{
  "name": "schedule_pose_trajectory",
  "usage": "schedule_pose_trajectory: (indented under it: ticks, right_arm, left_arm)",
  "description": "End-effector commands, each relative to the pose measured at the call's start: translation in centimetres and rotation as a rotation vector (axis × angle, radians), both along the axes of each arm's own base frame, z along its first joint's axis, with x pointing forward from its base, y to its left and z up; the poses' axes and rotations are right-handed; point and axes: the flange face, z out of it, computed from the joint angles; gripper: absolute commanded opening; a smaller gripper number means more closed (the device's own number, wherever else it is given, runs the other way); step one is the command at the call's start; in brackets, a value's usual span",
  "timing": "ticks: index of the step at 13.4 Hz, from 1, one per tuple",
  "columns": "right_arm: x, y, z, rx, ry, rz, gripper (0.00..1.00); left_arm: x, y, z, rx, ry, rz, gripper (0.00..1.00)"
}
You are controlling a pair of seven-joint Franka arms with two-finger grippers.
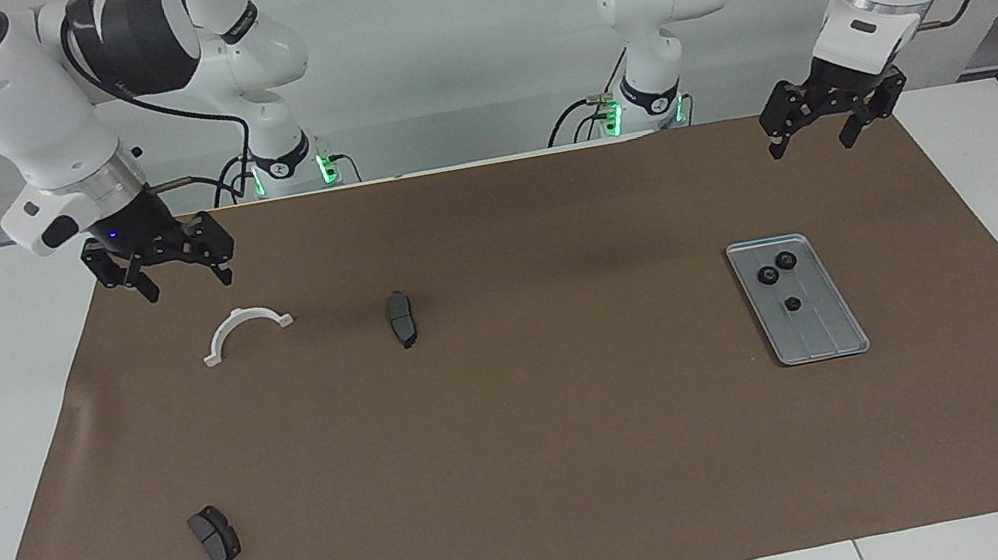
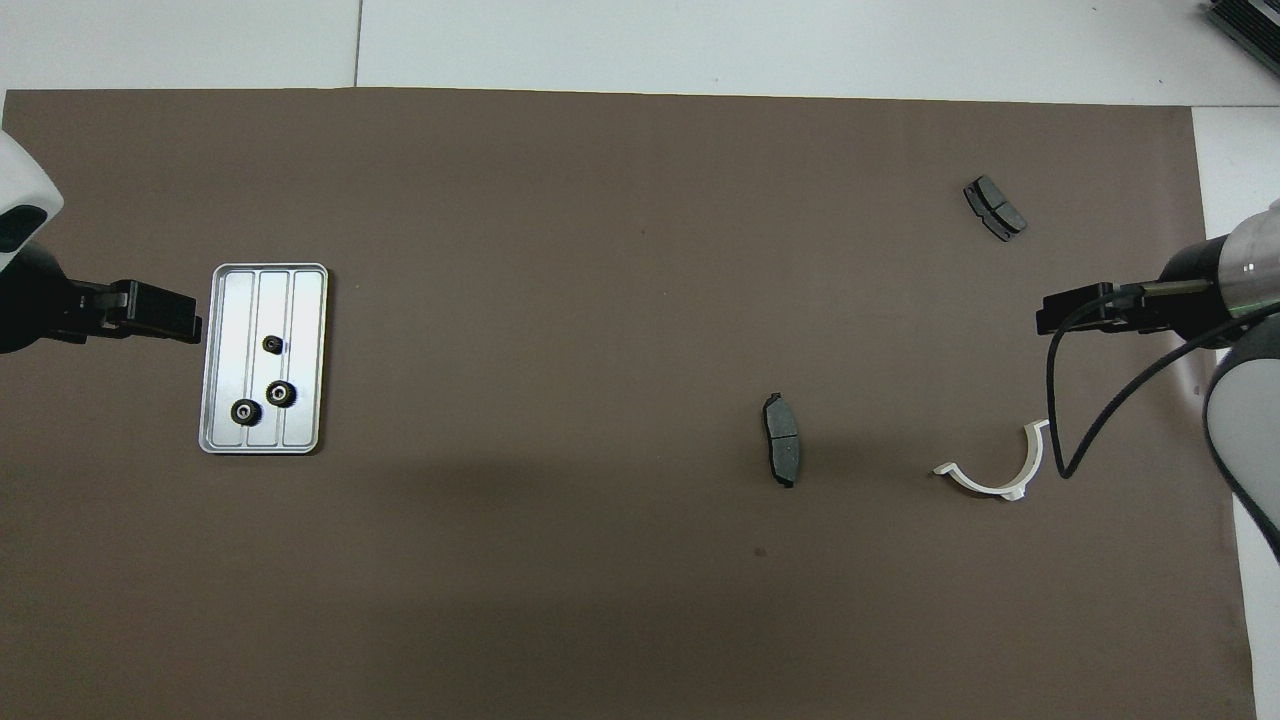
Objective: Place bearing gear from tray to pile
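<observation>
We see three black bearing gears (image 1: 783, 276) lying in the ridged metal tray (image 1: 830, 332) on the brown mat (image 1: 532, 477) toward the left arm's end of the table. The left gripper (image 1: 811, 138) hangs over the mat with fingers spread and empty. The right gripper (image 1: 177, 280), also spread and empty, hangs over the mat's other end by a white curved bracket (image 1: 244, 329), with two dark brake pads (image 1: 401, 318) lying well apart.
</observation>
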Motion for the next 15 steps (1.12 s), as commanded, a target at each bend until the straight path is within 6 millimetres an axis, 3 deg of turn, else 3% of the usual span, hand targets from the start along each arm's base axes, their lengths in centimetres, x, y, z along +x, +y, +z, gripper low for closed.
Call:
schedule_pose_trajectory:
  ticks: [1, 2, 5, 6, 9, 11, 15]
  right_arm:
    - [-0.3, 0.1, 0.2, 0.013, -0.014, -0.015, 1.0]
    - [-0.3, 0.1, 0.2, 0.013, -0.014, -0.015, 1.0]
    - [-0.3, 0.1, 0.2, 0.013, -0.014, -0.015, 1.0]
    - [-0.3, 0.1, 0.2, 0.013, -0.014, -0.015, 1.0]
    - [-0.3, 0.1, 0.2, 0.013, -0.014, -0.015, 1.0]
    - [-0.3, 0.1, 0.2, 0.013, -0.014, -0.015, 1.0]
    - [-0.3, 0.1, 0.2, 0.013, -0.014, -0.015, 1.0]
  left_arm:
    - [1.8, 1.7, -3.7, -0.008, -0.037, 0.028, 1.0]
    - [2.7, 3.0, -5.5, -0.008, -0.048, 0.051, 1.0]
    - [6.4, 3.7, -11.5, -0.007, -0.074, 0.07, 1.0]
    - [6.7, 3.9, -13.4, -0.007, -0.085, 0.075, 1.0]
    - [5.1, 5.9, -19.9, -0.003, -0.144, 0.116, 1.0]
    - [4.7, 6.0, -22.1, -0.002, -0.149, 0.119, 1.0]
    - [4.7, 6.2, -23.7, -0.001, -0.134, 0.12, 1.0]
